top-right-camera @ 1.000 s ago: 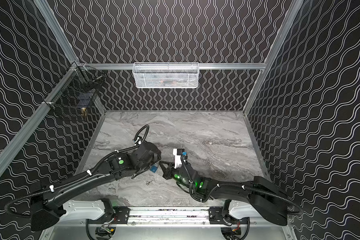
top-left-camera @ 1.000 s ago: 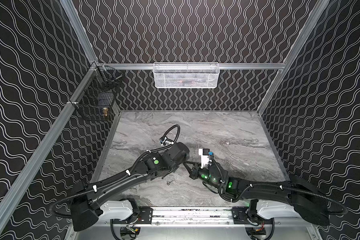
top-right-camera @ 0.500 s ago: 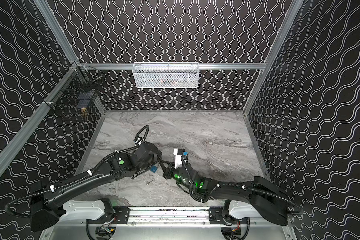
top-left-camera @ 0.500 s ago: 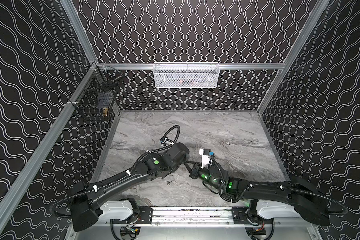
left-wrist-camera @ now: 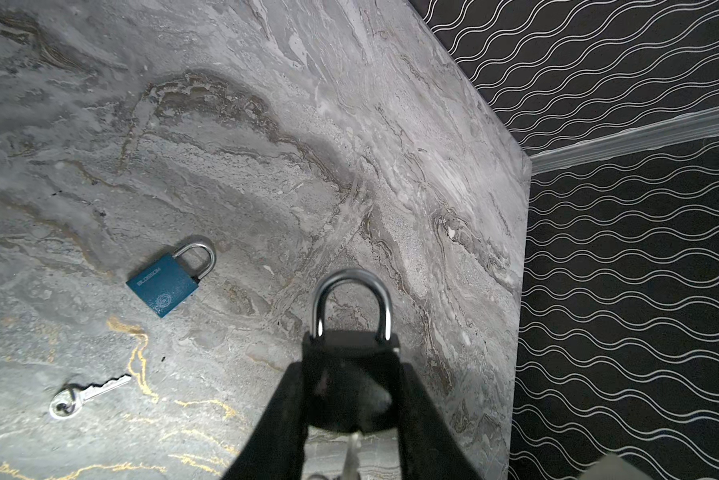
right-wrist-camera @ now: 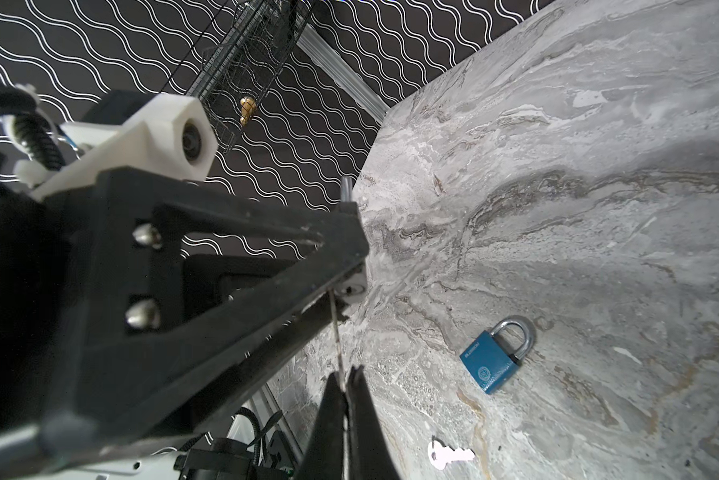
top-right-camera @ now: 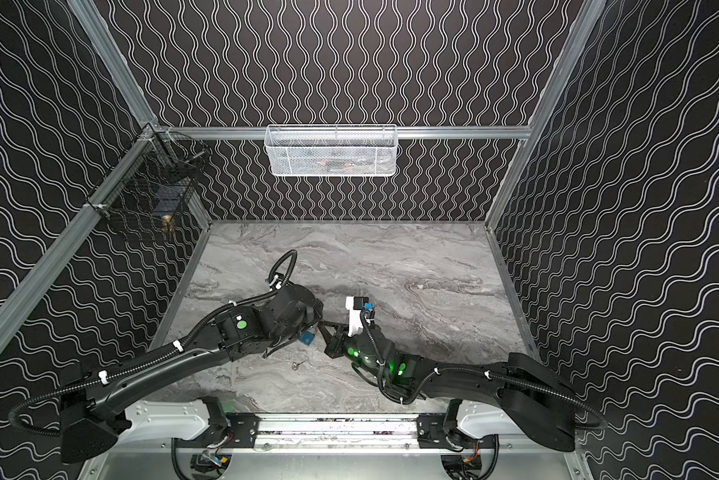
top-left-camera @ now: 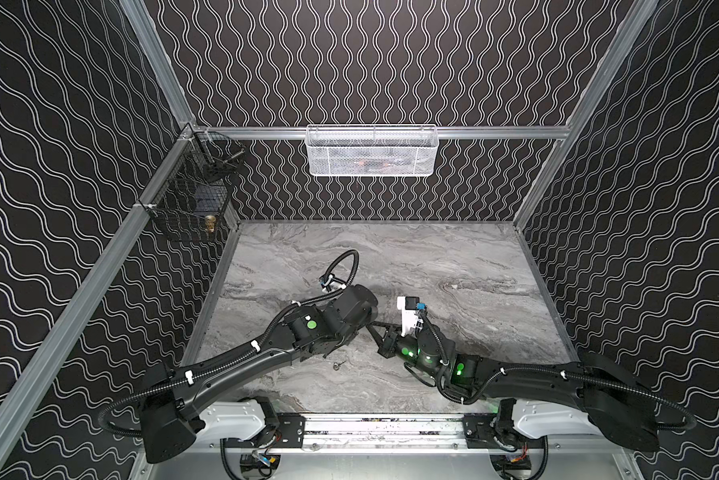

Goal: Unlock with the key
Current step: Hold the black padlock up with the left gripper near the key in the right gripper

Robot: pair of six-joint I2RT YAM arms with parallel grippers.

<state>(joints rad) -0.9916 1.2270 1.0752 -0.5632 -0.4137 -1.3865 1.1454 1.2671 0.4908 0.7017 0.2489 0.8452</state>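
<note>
A black padlock with a silver shackle is clamped by its body between the fingers of my left gripper. From its underside a silver key sticks out. In the right wrist view that key shows edge-on as a thin blade running from the padlock into my right gripper, which is shut on it. In both top views the two grippers meet tip to tip at mid-table, left gripper and right gripper.
A blue padlock lies flat on the marble table, with a loose second key close by. A white mesh basket hangs on the back wall, a black wire basket on the left wall.
</note>
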